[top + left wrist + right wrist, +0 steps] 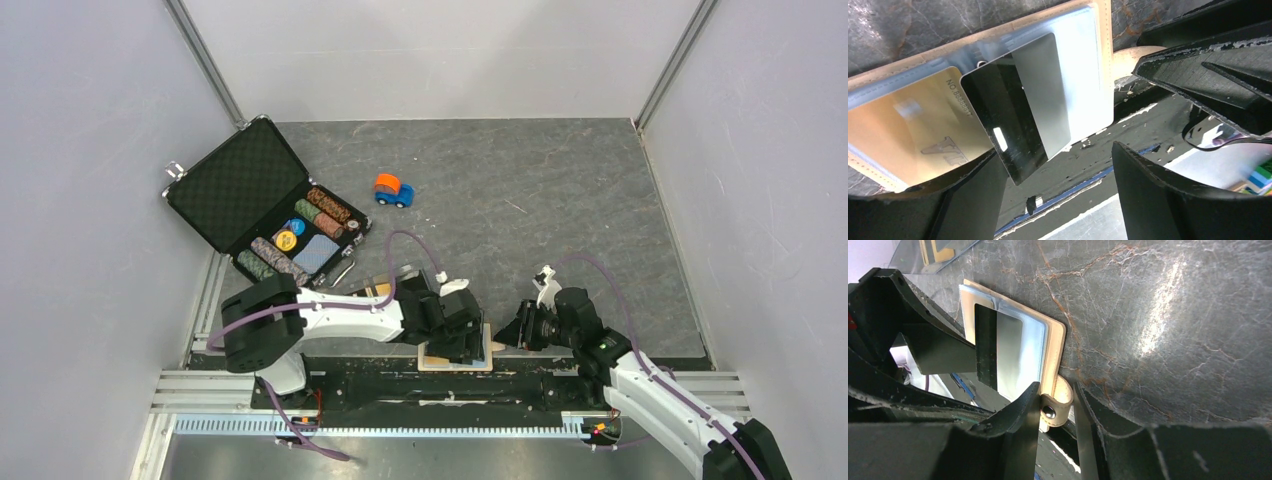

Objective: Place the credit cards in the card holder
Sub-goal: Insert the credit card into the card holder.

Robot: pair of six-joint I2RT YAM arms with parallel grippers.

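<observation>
Above: card holder [450, 364] open at desk's [560, 200] near edge, under left gripper [465, 338].
Left wrist: jaws spread wide; gold card [913, 125] and black card [1008, 125] on holder.
Right wrist: right gripper [1057, 390], jaws part open around snap tab [1054, 409].

The card holder [1104, 40] looks like soft tan leather, with clear shiny plastic inside. The gold card [913, 125] and the dark card [1008, 125] are glossy plastic, like mirrors. The table [1173, 315] looks like smooth dark stone.
</observation>
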